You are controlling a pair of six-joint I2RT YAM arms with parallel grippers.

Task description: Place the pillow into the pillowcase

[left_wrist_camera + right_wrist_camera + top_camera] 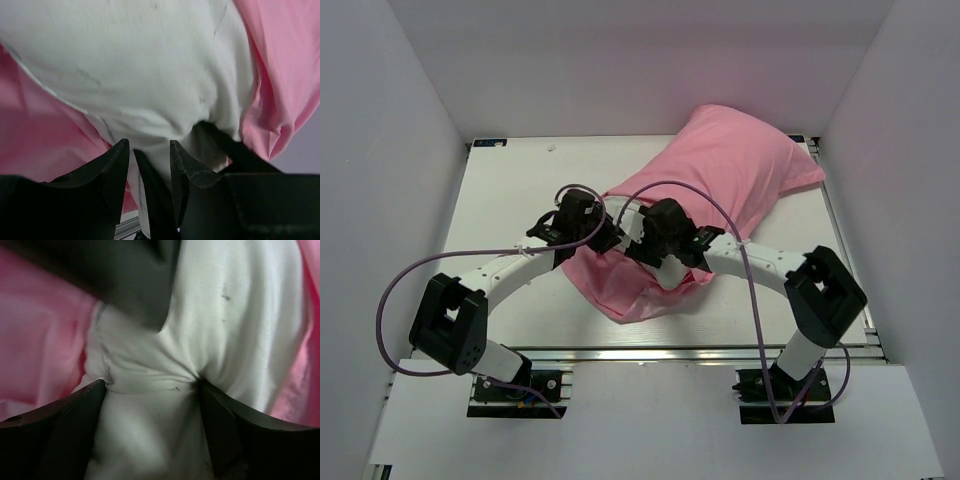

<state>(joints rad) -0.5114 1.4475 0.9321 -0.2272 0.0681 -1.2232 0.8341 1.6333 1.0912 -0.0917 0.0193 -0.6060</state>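
The pink pillowcase [730, 180] lies plump across the table from the centre to the far right, with its crumpled open end near the front. The white pillow [150, 65] sits inside it and is partly hidden in the top view. It bulges out of the pink fabric [285, 75] in the left wrist view, and it also shows in the right wrist view [240, 315]. My left gripper [610, 235] and right gripper [642, 245] meet at the open end. The left gripper [148, 147] is part open around a fold of the pillow. The right gripper [150, 387] is closing on a wider bunch of it.
The white table [510, 190] is boxed in by white walls on the left, back and right. A metal rail [640, 355] runs along its front edge. Purple cables [390, 300] loop from both arms. The other gripper's dark body [125, 280] crowds the right wrist view.
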